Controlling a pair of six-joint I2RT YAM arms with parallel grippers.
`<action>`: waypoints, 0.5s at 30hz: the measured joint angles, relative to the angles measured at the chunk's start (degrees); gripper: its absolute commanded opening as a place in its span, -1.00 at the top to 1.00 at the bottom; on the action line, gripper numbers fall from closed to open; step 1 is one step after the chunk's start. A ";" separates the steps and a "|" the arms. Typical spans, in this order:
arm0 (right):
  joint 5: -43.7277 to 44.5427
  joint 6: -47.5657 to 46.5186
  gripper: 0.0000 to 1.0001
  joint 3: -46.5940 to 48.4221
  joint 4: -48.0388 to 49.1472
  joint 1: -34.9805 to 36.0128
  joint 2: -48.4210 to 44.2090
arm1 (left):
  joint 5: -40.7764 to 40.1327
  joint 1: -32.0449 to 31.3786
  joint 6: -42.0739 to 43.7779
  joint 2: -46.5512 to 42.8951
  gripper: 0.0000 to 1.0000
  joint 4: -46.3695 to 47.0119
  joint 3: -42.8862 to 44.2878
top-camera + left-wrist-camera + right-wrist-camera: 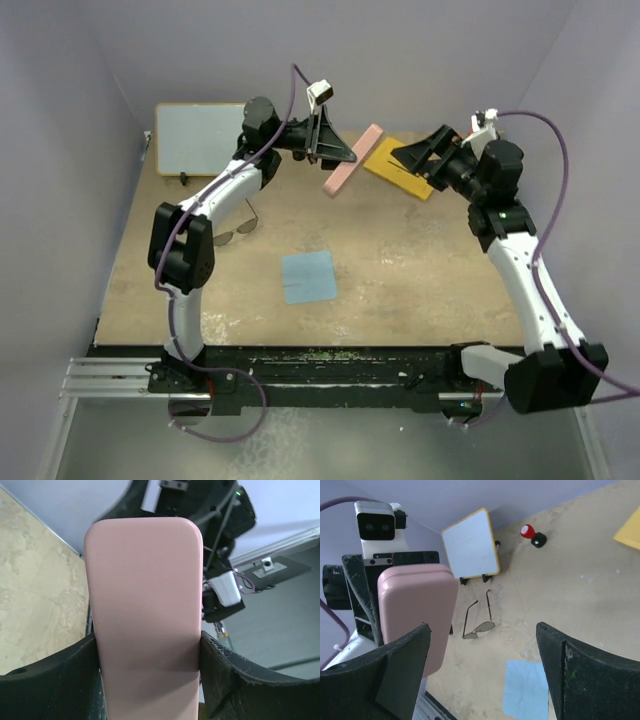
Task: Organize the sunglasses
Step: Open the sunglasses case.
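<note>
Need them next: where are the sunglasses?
The sunglasses lie on the table left of the blue cloth, beside the left arm, in the top view.

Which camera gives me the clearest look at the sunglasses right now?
Right wrist: the sunglasses lie unobstructed on the table, arms unfolded. Top external shows them small, beside the left arm. Left wrist shows none; the pink case fills it.

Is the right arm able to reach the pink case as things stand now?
Probably yes. The right gripper faces the pink case with open jaws; the left gripper holds it in the air, and nothing stands between them.
</note>
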 measured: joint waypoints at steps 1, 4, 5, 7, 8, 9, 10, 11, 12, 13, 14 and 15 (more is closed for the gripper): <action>-1.09 0.26 -0.83 0.07 2.62 0.02 2.03 | 0.66 0.22 -4.61 0.83 0.92 5.38 -0.28; -5.42 1.95 -0.85 1.99 10.27 0.37 7.91 | 2.23 1.18 -14.43 2.29 0.92 16.72 -0.90; -6.45 2.29 -0.85 2.99 12.48 0.66 9.22 | 2.62 1.44 -16.11 2.38 0.92 18.51 -0.94; -7.63 2.93 -0.86 3.82 16.50 1.70 10.38 | 3.13 1.95 -18.95 2.43 0.92 22.05 -0.94; -7.82 3.26 -0.87 3.82 18.10 2.38 10.38 | 3.21 2.14 -19.76 2.43 0.92 23.34 -0.94; -7.96 3.69 -0.88 3.78 19.98 3.30 10.34 | 3.23 2.23 -20.24 2.43 0.92 24.06 -0.96; -8.13 4.28 -0.88 3.78 22.25 4.33 10.32 | 3.21 2.32 -20.65 2.43 0.92 24.63 -1.14; -8.31 4.68 -0.88 3.78 24.15 5.33 10.36 | 3.30 2.34 -20.79 2.43 0.92 24.83 -1.27; -8.68 5.01 -0.88 3.78 25.97 6.54 10.45 | 3.26 2.32 -20.85 2.43 0.93 24.85 -1.53; -8.96 5.09 -0.88 3.78 26.86 7.30 10.60 | 3.30 2.32 -20.83 2.43 0.92 24.85 -1.77; -9.18 5.22 -0.88 3.80 27.78 8.20 10.88 | 3.32 2.29 -20.68 2.43 0.92 24.72 -1.90; -9.29 5.31 -0.89 3.80 28.50 9.03 11.32 | 3.30 2.29 -20.55 2.43 0.92 24.44 -1.95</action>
